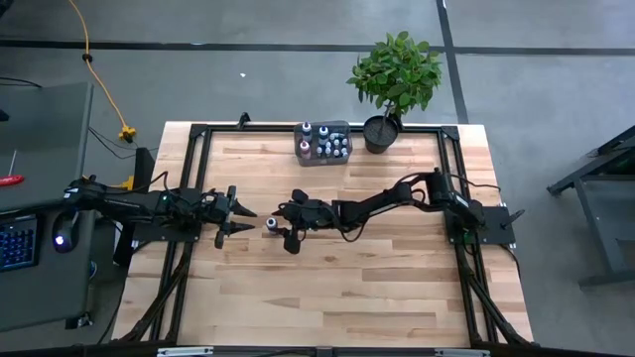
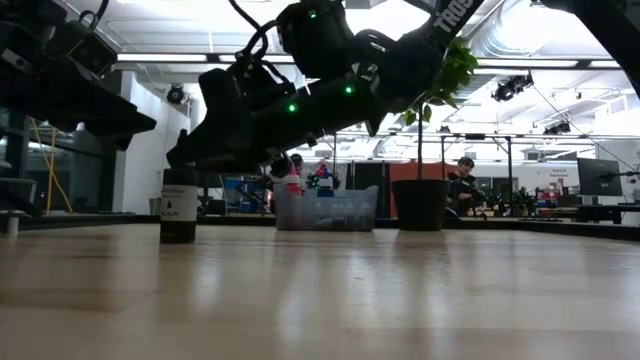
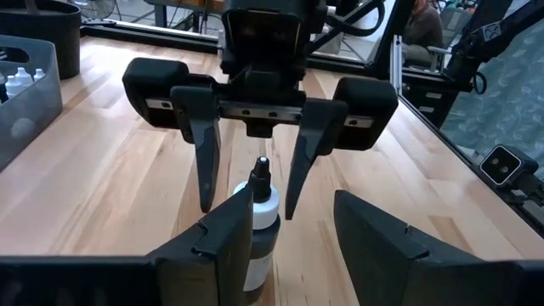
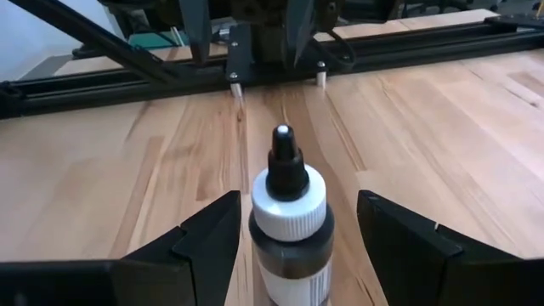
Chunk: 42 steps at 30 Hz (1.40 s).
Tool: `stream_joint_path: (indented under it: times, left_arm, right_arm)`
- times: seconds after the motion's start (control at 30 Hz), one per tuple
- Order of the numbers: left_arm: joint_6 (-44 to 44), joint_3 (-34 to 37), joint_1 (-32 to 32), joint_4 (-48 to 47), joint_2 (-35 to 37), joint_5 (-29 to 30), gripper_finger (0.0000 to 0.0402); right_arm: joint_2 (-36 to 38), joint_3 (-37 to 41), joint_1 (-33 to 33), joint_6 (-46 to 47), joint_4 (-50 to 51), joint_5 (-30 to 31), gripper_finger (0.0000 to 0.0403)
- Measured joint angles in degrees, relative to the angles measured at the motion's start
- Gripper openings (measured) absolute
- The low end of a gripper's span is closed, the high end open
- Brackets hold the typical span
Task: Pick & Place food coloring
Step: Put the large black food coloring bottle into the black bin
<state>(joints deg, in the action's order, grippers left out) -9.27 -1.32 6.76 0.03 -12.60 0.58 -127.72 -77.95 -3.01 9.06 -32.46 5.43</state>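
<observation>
Wooden table (image 1: 327, 288) centre: dark upright food coloring bottle (image 1: 270, 224) stands free between the spread fingers of the right gripper (image 1: 282, 224), left gripper (image 1: 244, 220) also parted just beside; grey tray (image 1: 323, 145) of bottles sits near the far edge

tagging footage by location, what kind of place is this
Probably a robotics lab or workshop in a large industrial hall: a wooden table on a bare concrete floor, exposed ceiling ducts, and a person at monitors behind.
</observation>
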Motion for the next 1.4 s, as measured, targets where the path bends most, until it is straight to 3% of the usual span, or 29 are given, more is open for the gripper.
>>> stream_joint_path:
  times: [0.27,1.0,1.4]
  left_arm:
    - [0.0,0.0,0.01,0.0,-0.01,0.02,0.0163]
    - [0.0,0.0,0.01,0.0,-0.01,0.02,0.0163]
    - [0.0,0.0,0.01,0.0,-0.01,0.04,0.0163]
  right_arm:
    - [0.0,0.0,0.0,0.08,0.52,-0.91,0.0218]
    - [0.02,0.0,-0.02,-0.04,0.31,-1.33,0.0112]
    - [0.07,0.0,-0.02,-0.04,0.45,-1.31,0.01]
